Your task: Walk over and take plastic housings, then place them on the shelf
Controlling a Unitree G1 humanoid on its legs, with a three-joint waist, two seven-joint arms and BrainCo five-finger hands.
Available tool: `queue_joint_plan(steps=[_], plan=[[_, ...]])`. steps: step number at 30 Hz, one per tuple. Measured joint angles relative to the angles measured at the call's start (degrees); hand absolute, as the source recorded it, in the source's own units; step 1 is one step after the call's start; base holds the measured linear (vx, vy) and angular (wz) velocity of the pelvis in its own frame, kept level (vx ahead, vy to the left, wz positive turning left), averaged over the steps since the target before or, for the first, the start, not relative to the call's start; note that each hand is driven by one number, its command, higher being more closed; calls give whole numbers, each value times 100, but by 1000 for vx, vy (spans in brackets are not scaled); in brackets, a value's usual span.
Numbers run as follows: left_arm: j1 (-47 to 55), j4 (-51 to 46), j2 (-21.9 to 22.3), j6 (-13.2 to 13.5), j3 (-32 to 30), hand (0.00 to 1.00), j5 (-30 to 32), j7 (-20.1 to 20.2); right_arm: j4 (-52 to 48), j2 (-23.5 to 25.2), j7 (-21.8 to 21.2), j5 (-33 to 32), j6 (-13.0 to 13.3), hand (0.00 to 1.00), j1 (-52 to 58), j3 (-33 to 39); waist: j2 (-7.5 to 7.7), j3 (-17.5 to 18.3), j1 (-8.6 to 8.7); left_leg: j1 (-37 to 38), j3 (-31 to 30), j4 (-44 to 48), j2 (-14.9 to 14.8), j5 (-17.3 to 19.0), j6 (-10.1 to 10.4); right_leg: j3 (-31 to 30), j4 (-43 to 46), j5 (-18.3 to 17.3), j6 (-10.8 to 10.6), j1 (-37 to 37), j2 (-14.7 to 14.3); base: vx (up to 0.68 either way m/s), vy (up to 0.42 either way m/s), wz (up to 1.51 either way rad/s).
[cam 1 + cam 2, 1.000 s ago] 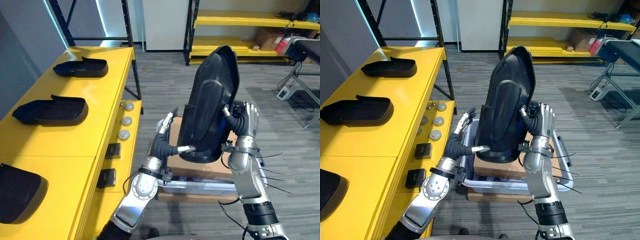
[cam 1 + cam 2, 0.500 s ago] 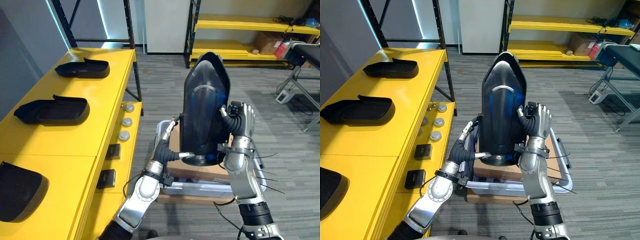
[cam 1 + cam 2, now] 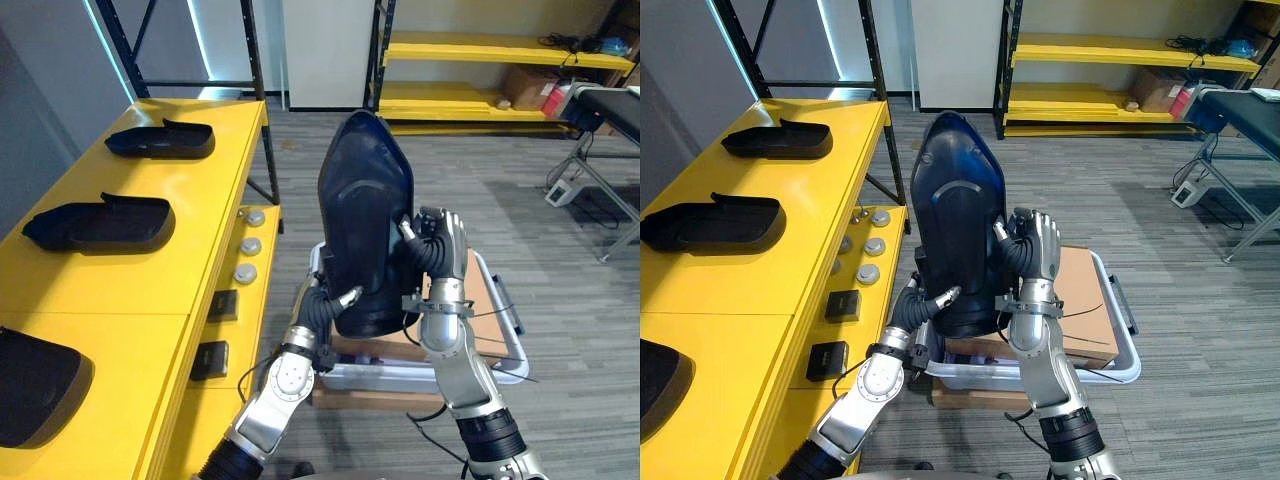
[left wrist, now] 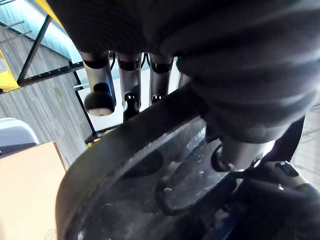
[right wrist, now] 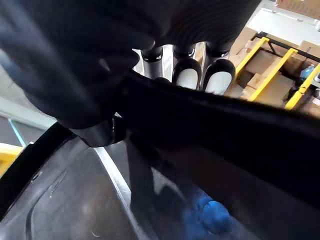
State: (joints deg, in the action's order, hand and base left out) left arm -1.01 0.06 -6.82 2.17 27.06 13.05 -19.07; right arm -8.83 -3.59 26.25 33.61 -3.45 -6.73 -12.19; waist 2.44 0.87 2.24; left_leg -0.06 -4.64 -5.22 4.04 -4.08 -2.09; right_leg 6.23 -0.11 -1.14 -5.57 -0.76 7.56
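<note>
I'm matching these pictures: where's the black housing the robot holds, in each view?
Left eye view: held housing upright, centre.
Right eye view: left of centre.
Left wrist view: close up, in left hand.
Right wrist view: close up, in right hand.
Shared landmark: cardboard box.

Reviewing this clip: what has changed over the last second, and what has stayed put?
The upright plastic housing has swung toward the robot's left, nearer the yellow shelf, and turned a little. The left hand, open before, is now closing on its edge, and the right hand keeps its grip. The three housings on the shelf have not moved.
</note>
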Motion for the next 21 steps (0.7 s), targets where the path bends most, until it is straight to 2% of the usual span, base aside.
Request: queue_joint_plan(steps=[5, 8, 11, 13, 17, 21], plan=[[-1, 147, 146, -74, -271, 100, -24, 11, 0, 7, -228, -548, 99, 0, 62, -103, 36, 26, -3, 7, 1, 0, -6, 0, 0, 4, -1, 1, 0, -1, -5, 0, 0, 0], [4, 175, 169, -98, -469, 100, -193, 16, -2, -16, -420, -1017, 316, 0, 70, -112, 64, 44, -5, 7, 0, -1, -6, 0, 0, 5, 1, 1, 1, -3, -5, 0, 0, 0], [2, 174, 210, -99, -611, 100, -238, 17, -131, -51, -537, -1365, 399, 0, 71, -101, 67, 46, -8, 9, 1, -1, -2, 0, 0, 5, 5, 1, 0, -4, 0, 0, 0, 0], [21, 185, 207, -193, -714, 100, -235, 39, -747, -136, -543, -1751, 691, 0, 45, 114, 67, 46, -33, 10, 1, -1, -1, 0, 1, 5, 7, 0, 0, -5, 2, 0, 0, 0], [188, 241, 212, -202, -755, 100, -235, 151, -1445, -192, -521, -2021, 1073, 0, -49, 665, 69, 47, -10, 15, 8, -1, -1, 1, 1, 5, 7, 0, 0, -5, 2, 0, 0, 0], [243, 240, 225, -219, -813, 100, -236, 160, -1697, -274, -489, -2191, 1188, 0, -46, 1284, 68, 47, 1, 25, 17, -2, -4, 1, 1, 2, 11, 0, 0, -8, -1, 0, 0, 0]])
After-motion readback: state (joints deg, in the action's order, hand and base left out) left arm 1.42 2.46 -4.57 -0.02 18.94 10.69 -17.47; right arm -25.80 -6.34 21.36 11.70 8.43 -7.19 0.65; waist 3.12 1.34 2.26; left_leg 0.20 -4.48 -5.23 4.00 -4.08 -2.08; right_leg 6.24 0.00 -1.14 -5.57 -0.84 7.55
